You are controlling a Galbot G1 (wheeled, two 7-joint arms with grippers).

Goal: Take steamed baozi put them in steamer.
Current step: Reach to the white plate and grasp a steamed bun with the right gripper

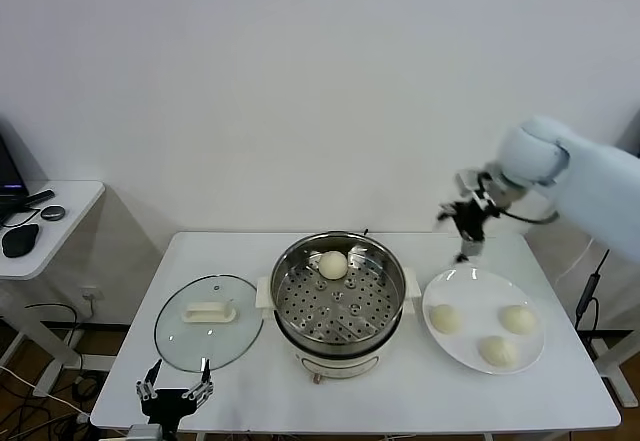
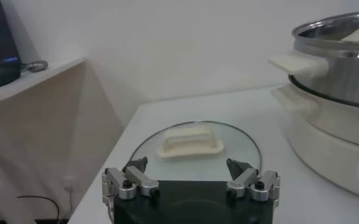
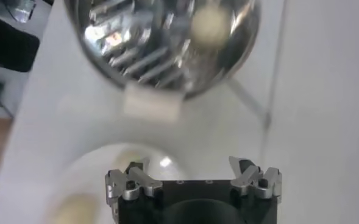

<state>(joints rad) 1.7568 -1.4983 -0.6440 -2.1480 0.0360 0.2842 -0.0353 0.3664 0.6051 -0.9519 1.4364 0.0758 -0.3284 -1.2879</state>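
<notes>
Stainless-steel steamer [image 1: 338, 301] mid-table, one steamed baozi [image 1: 332, 264] on its perforated tray; three more on white plate [image 1: 470, 283] alongside. Right gripper [image 1: 466, 223] above plate's far edge, jaws spread, empty. Left gripper [image 1: 176, 392] parked near glass lid [image 1: 207, 336], likewise spread.

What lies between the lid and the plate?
The steamer, one baozi inside, sits between lid and plate, per the head view.

White table [image 1: 250, 386] with cookware

The steamer [image 1: 338, 305] stands on it at the middle; a glass lid [image 1: 208, 322] lies flat just left of the steamer, and a white plate [image 1: 484, 303] lies just right of it.
</notes>
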